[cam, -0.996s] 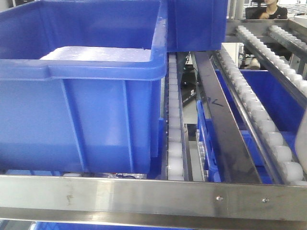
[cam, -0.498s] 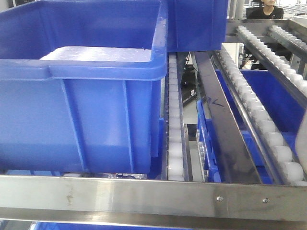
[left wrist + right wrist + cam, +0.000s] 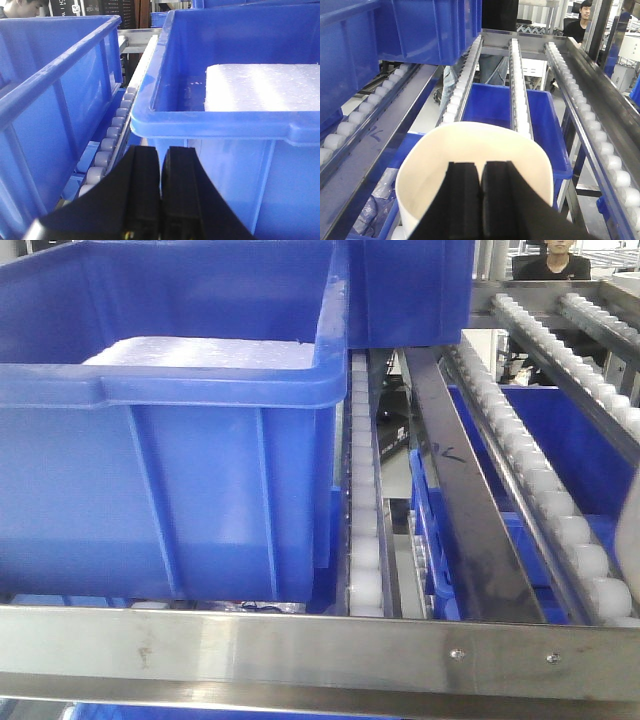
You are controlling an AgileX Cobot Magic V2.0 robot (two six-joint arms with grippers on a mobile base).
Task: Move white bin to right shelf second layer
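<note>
Where rollers run, white bin (image 3: 470,165) directly before right end effector (image 3: 481,200).

Left gripper (image 3: 160,170): black fingers pressed together, nothing visible between them. Right gripper (image 3: 481,187): black fingers closed side by side, tips meeting; what they clamp, if anything, is hidden.

Two blue crates (image 3: 235,120) (image 3: 45,100) up close (more lie below), one white bin (image 3: 475,165), two pincers (image 3: 161,190) (image 3: 481,200).
</note>
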